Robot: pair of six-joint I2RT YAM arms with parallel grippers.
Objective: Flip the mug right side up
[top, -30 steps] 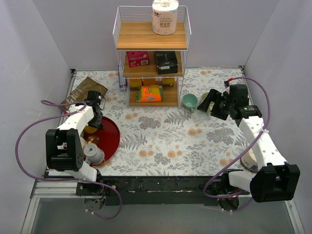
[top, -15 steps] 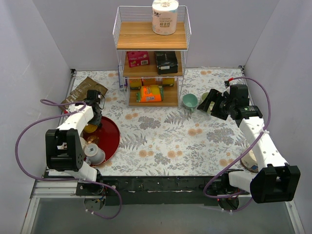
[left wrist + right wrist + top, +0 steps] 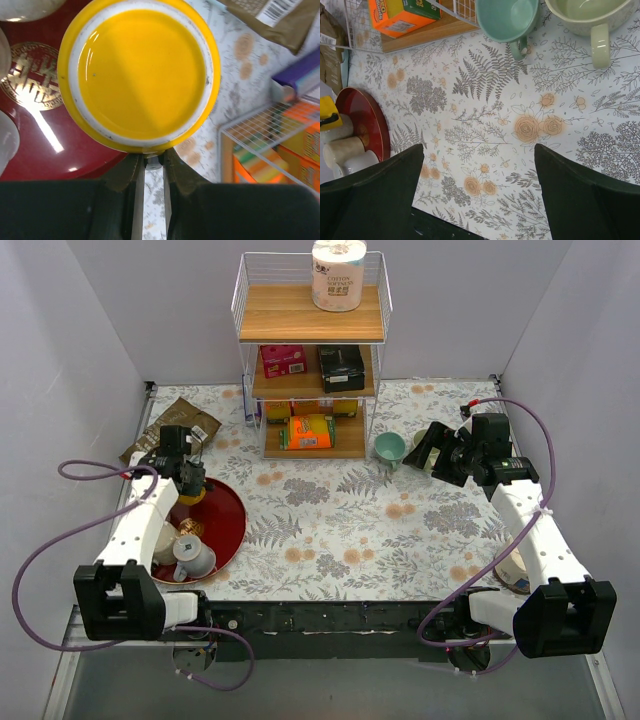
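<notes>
Top external: yellow mug (image 3: 190, 497) held above red tray (image 3: 228, 515) at table's left, left gripper (image 3: 186, 480) upon it; right gripper (image 3: 438, 448) hung beside teal mug (image 3: 390, 447). Left wrist: mug's flat base with pale foot ring faced up, so inverted; jaws closed at its near edge, apparently on the handle. Right wrist: fingers spread wide, holding nothing. Status: grasp judged made; flip, set-down outstanding.

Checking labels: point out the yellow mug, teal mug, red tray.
yellow mug (image 3: 142, 75), left wrist view, middle of its round yellow face.
teal mug (image 3: 507, 17), right wrist view, inside of the cup.
red tray (image 3: 225, 515), top external view, bare right part.
</notes>
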